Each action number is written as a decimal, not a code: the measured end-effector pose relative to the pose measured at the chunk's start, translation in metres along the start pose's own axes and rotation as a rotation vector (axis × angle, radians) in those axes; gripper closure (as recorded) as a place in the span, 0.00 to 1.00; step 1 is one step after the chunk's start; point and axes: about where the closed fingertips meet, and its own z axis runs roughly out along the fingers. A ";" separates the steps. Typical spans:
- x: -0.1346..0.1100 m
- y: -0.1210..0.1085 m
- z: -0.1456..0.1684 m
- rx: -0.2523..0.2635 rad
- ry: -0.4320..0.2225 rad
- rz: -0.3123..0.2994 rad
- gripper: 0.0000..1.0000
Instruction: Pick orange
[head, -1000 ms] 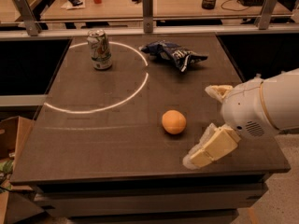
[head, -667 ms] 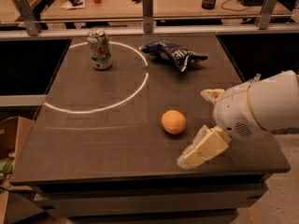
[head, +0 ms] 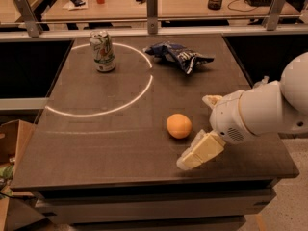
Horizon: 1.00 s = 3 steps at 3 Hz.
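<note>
The orange (head: 179,125) is small and round and lies on the dark table (head: 106,138), right of its middle and near the front. My gripper (head: 198,130) comes in from the right on a white arm, just right of the orange and a little apart from it. One cream finger (head: 200,151) points down-left below the orange's right side; the other finger (head: 211,100) shows behind, level with the orange's far side. The jaws stand open and hold nothing.
A green and white soda can (head: 103,51) stands at the back left inside a white circle line. A crumpled blue chip bag (head: 179,57) lies at the back centre. A railing and a desk with items run behind the table. A cardboard box (head: 9,143) sits at the left.
My gripper and arm have moved left, closer to the orange. The orange, can and bag have not moved.
</note>
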 end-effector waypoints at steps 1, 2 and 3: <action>0.000 -0.012 0.011 0.021 0.001 -0.004 0.00; -0.005 -0.023 0.019 0.026 0.000 -0.012 0.00; -0.015 -0.028 0.022 0.008 -0.007 -0.013 0.00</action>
